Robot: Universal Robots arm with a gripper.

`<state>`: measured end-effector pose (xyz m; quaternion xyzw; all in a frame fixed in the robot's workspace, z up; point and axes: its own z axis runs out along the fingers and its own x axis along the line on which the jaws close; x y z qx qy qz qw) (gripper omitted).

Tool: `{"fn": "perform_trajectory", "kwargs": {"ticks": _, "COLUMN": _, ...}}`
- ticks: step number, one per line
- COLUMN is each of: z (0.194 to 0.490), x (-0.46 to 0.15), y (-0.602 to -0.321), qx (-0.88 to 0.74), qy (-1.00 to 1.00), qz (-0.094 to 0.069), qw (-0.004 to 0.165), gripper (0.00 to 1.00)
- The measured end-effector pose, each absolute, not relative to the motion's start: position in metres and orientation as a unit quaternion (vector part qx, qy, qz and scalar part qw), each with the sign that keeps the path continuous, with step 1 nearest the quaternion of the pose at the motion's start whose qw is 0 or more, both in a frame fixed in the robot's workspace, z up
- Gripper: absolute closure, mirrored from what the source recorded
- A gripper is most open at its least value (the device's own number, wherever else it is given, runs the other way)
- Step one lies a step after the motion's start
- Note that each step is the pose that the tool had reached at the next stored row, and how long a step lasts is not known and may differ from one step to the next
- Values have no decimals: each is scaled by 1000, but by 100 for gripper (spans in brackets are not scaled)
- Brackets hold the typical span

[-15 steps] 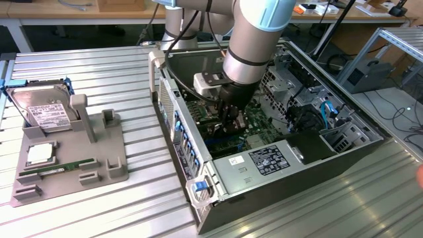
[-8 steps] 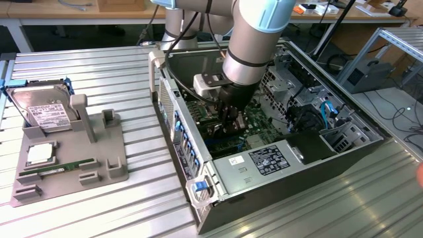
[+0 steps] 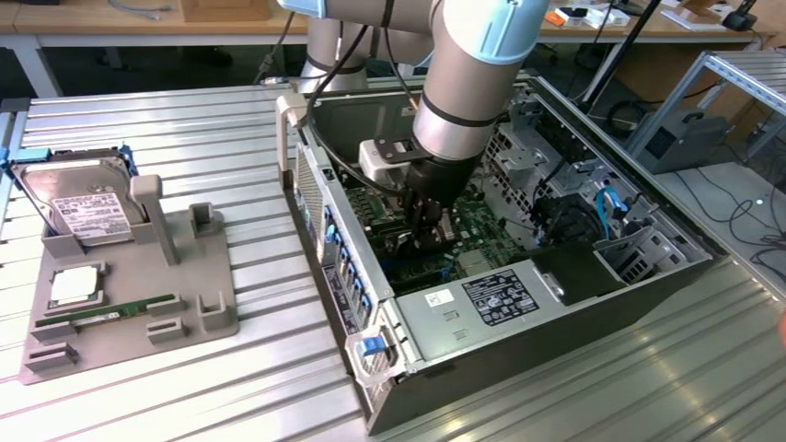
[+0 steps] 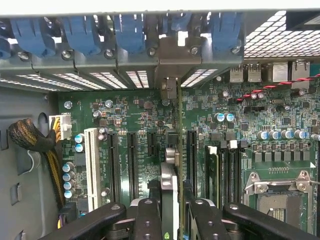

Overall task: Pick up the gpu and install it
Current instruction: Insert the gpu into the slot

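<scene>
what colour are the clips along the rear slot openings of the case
Blue. The slot clips show best in the wrist view, in a row above the motherboard.

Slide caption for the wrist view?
Claw holds the graphics card edge-on above the motherboard slots inside the open PC case.

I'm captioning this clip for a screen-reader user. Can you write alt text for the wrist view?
The gripper holds the gpu edge-on above a green motherboard, its silver bracket reaching the case's rear slot openings. A white slot and black slots lie alongside.
</scene>
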<state>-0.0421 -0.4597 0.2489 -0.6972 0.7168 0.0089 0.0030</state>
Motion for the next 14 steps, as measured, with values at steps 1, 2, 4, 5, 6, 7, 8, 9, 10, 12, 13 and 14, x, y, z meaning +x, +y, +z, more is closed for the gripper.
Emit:
{"fn": "perform_trajectory", "kwargs": {"ticks": 1, "z": 249, "x": -42, "y": -460, "qx": -697, "qy": 717, "qz": 9, "qw": 3, "gripper": 73}}
{"fn": "perform_trajectory", "kwargs": {"ticks": 2, "z": 249, "x": -42, "y": -460, "qx": -697, "qy": 717, "qz": 9, "qw": 3, "gripper": 73}}
{"fn": "perform_trajectory", "kwargs": {"ticks": 4, "z": 249, "x": -42, "y": -460, "qx": -697, "qy": 717, "qz": 9, "qw": 3, "gripper": 73}}
{"fn": "perform_trajectory", "kwargs": {"ticks": 5, "z": 249, "x": -42, "y": -460, "qx": -697, "qy": 717, "qz": 9, "qw": 3, "gripper": 73}}
{"fn": "perform_trajectory", "kwargs": {"ticks": 6, "z": 248, "x": -42, "y": -460, "qx": -697, "qy": 717, "qz": 9, "qw": 3, "gripper": 73}}
{"fn": "perform_trajectory", "kwargs": {"ticks": 7, "z": 248, "x": -42, "y": -460, "qx": -697, "qy": 717, "qz": 9, "qw": 3, "gripper": 73}}
{"fn": "perform_trajectory", "kwargs": {"ticks": 8, "z": 248, "x": -42, "y": -460, "qx": -697, "qy": 717, "qz": 9, "qw": 3, "gripper": 73}}
{"fn": "perform_trajectory", "kwargs": {"ticks": 9, "z": 248, "x": -42, "y": -460, "qx": -697, "qy": 717, "qz": 9, "qw": 3, "gripper": 73}}
{"fn": "perform_trajectory", "kwargs": {"ticks": 10, "z": 248, "x": -42, "y": -460, "qx": -697, "qy": 717, "qz": 9, "qw": 3, "gripper": 73}}
{"fn": "perform_trajectory", "kwargs": {"ticks": 12, "z": 248, "x": -42, "y": -460, "qx": -697, "qy": 717, "qz": 9, "qw": 3, "gripper": 73}}
{"fn": "perform_trajectory", "kwargs": {"ticks": 13, "z": 247, "x": -42, "y": -460, "qx": -697, "qy": 717, "qz": 9, "qw": 3, "gripper": 66}}
{"fn": "perform_trajectory", "kwargs": {"ticks": 14, "z": 248, "x": -42, "y": -460, "qx": -697, "qy": 717, "qz": 9, "qw": 3, "gripper": 66}}
